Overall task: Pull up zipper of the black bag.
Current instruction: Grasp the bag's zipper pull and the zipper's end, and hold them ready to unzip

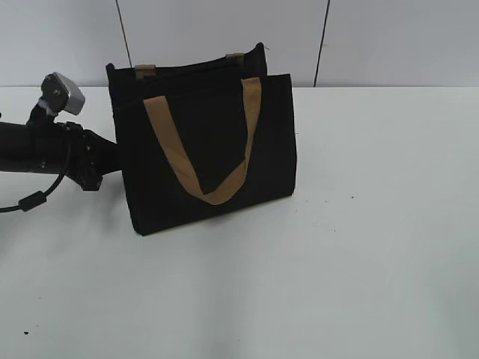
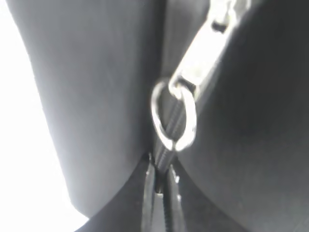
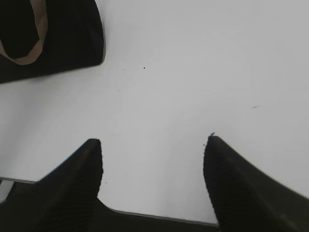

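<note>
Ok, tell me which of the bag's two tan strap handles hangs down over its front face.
The near handle: it droops in a long U across the front of the black bag. The far handle shows only as two short tan stubs at the back rim.

A white table (image 1: 359, 262) fills the lower scene — smooth, with a few tiny dark specks; behind it rises a pale wall (image 1: 224, 30). Thin dark seams split that wall into panels.
</note>
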